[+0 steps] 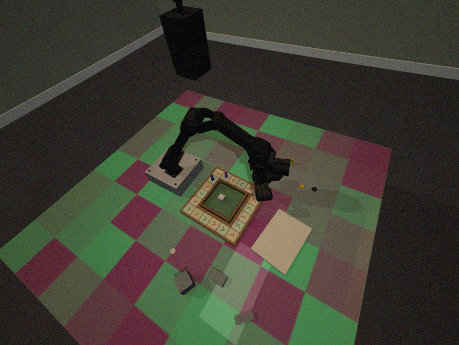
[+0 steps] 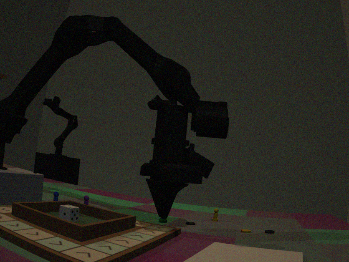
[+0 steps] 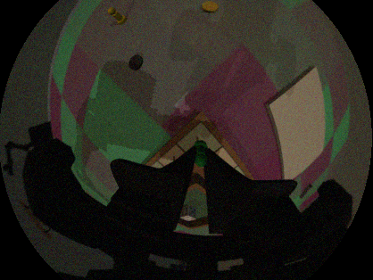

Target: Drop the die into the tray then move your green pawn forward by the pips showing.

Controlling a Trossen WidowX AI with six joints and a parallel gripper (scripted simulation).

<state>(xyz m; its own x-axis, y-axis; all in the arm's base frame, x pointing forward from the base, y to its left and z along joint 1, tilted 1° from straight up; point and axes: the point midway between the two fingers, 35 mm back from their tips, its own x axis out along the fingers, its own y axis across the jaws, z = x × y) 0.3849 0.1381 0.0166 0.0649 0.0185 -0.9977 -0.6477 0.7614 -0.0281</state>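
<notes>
Pinching the green pawn (image 2: pixel 162 220) (image 3: pixel 201 160) in the gripper (image 1: pixel 263 192) (image 2: pixel 163 216) (image 3: pixel 200 151), closing both fingertips on its upper part and holding its base downward. Pointing down at a corner region of the board (image 1: pixel 213 223) (image 2: pixel 121 240) (image 3: pixel 176 139), outside the tray (image 1: pixel 214 213) (image 2: pixel 108 229); not telling whether the base is touching a square. Hiding part of the nearby squares from the top view. Arching the arm (image 1: pixel 237 135) (image 2: pixel 135 50) high above the mat. Showing the die (image 1: pixel 221 196) (image 2: pixel 69 212) resting inside the tray, apart from its walls, with top pips too small for counting surely. Keeping to the board's other end, seeing the blue pawn (image 1: pixel 212 177) (image 2: pixel 56 195) and purple pawn (image 1: pixel 225 174) (image 2: pixel 86 199) standing near each other. Looking past the board, finding the yellow pawn (image 1: pixel 291 161) (image 2: pixel 216 215) (image 3: pixel 117 16) standing on the mat, with a yellow disc (image 1: pixel 301 186) (image 2: pixel 246 230) (image 3: pixel 210 6) and a dark disc (image 1: pixel 314 189) (image 2: pixel 269 231) lying flat near each other. Seeing a tan panel (image 1: pixel 281 241) (image 2: pixel 245 253) (image 3: pixel 299 125) lying near the board.
</notes>
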